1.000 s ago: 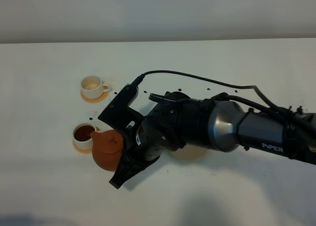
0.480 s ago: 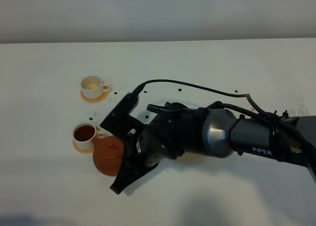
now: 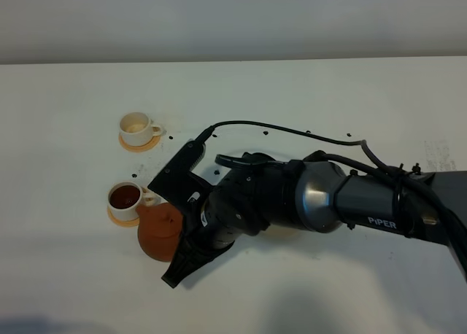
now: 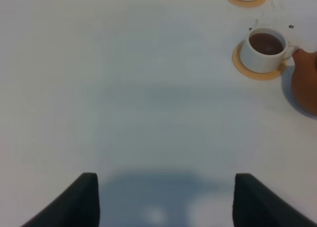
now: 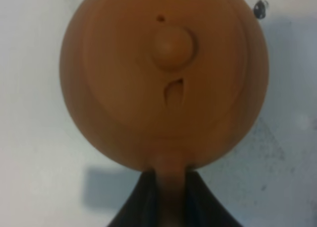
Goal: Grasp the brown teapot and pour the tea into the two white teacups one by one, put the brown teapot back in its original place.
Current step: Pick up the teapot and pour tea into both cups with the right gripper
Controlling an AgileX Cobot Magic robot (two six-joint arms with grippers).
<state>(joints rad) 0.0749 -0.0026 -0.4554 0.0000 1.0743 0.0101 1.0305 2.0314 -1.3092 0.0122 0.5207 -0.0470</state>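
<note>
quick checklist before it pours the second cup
1. Grip: ok. The right gripper is shut on the teapot at its handle.
2. Lid seated: ok, it sits flush in the wrist view.
3. Near cup done: ok, dark tea shows in it.
4. Far cup ready: ok, upright and empty.
5. Left gripper out of the way: ok, open, holding nothing, apart from both cups.
6. Tea left in the teapot: cannot tell, the lid hides the inside.
</note>
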